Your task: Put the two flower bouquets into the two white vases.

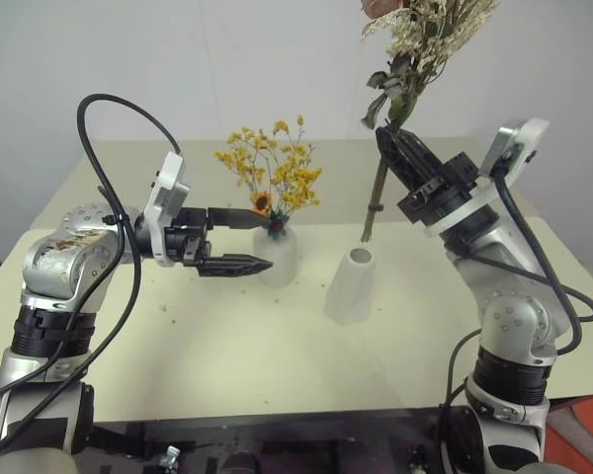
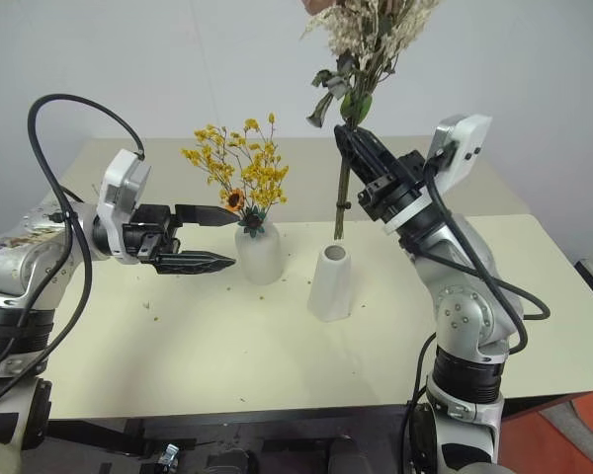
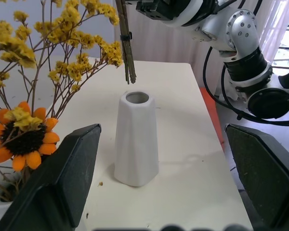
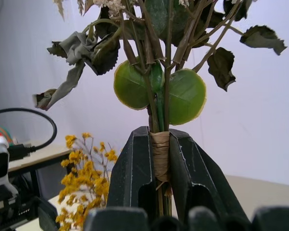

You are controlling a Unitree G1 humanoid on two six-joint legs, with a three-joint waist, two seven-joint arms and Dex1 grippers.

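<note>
The slim yellow bouquet with its tiny sunflower stands in the rounded white vase. My left gripper is open at that vase's left side, both fingers on its near side, holding nothing. My right gripper is shut on the wrapped stems of the bushy bouquet, held upright and tilted. Its stem ends hang just above the mouth of the tapered white vase, apart from it. The right wrist view shows both fingers clamped on the binding.
Both vases stand mid-table on the beige tabletop, close together. A plain wall rises behind the table's far edge. Small crumbs of dried flower lie on the table in front of the rounded vase.
</note>
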